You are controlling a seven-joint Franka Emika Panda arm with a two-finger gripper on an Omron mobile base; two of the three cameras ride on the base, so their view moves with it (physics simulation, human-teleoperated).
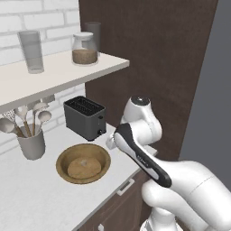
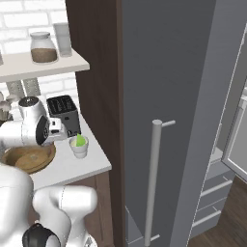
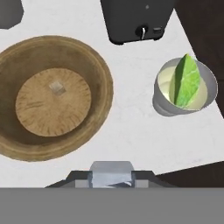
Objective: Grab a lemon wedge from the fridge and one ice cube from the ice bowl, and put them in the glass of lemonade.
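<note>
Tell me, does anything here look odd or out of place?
The fridge door stands open. The lemon wedge already sits in the glass of lemonade, sticking up above its rim. Nothing looks spilled or damaged.

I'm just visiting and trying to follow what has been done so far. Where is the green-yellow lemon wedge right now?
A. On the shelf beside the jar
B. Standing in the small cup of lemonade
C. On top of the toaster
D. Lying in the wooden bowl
B: the lemon wedge stands in the glass of lemonade on the counter, beside the ice bowl and in front of the toaster.
</note>
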